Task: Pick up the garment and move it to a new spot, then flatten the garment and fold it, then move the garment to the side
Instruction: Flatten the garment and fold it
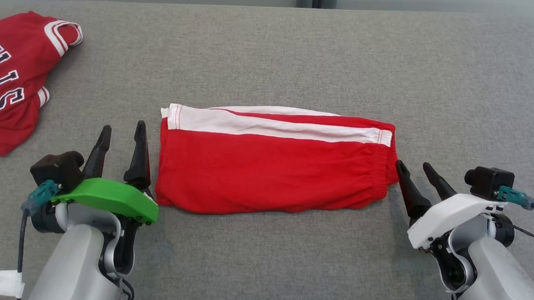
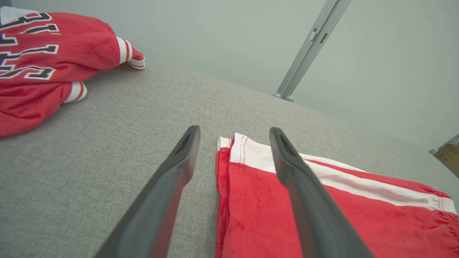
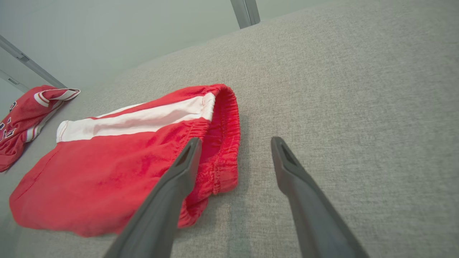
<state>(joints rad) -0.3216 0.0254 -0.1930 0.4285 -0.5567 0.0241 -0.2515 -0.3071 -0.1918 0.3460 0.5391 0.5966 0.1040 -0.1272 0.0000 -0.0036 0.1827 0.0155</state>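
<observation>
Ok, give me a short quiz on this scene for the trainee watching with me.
1. True or false: the left end effector is clamped on the red shorts.
2. Which end of the shorts faces the right end effector? A elastic waistband; B leg hems; C neither.
3. Fill in: in the head view, the lettered jersey lies to the shorts' ____.
Key: 1 false, its fingers stand apart; 2 A; 3 left.

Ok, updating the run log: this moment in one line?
shorts: folded, flat, unheld | left gripper: open, by hem | right gripper: open, by waistband | jersey: far left
</observation>
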